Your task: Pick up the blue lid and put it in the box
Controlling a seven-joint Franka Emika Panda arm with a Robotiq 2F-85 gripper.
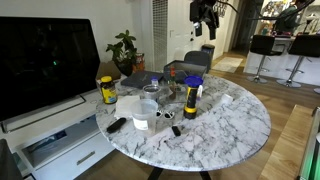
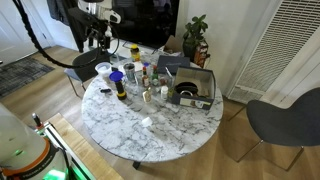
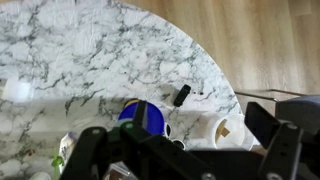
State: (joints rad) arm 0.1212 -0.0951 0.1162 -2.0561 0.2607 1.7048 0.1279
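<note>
while one gripper (image 1: 203,28) hovers, one blue lid (image 1: 193,81) tops one jar (image 1: 192,102).

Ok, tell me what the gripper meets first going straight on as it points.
Probably the table top by the small black object, near the tall black-and-yellow jar, just ahead of the open gripper in the wrist view; depth there is unclear.
</note>
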